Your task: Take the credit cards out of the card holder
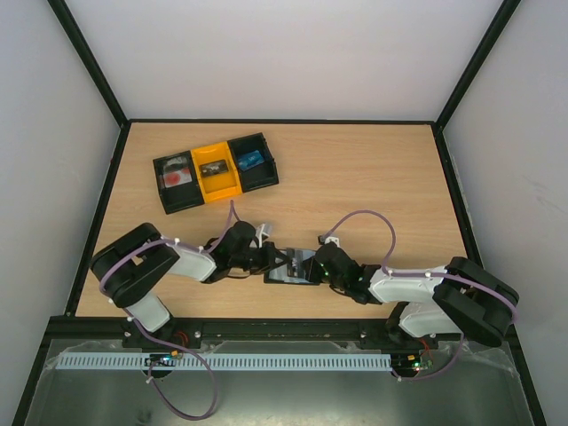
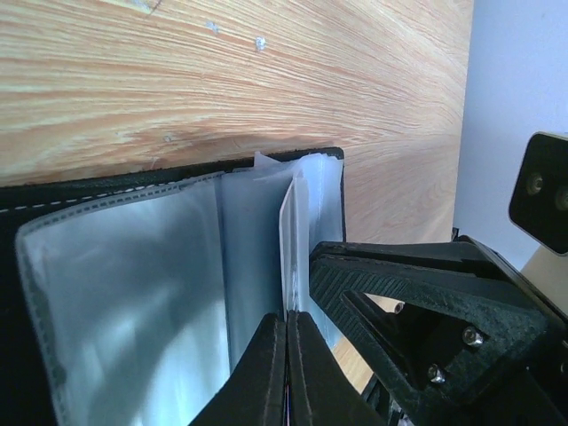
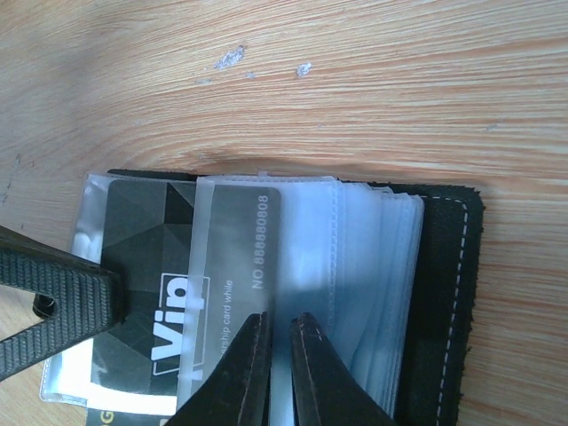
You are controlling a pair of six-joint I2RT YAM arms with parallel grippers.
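Open card holder, flat, long axis left-right, left pincer and right pincer clamped on it

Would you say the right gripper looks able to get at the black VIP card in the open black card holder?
Probably yes: the right gripper sits right at the black VIP card, though a clear plastic sleeve overlaps it there.

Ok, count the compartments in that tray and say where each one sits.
3, in a row. The left compartment, black, holds something red and white; the middle compartment, yellow, holds a dark item; the right compartment, black, holds something blue. None looks hidden.
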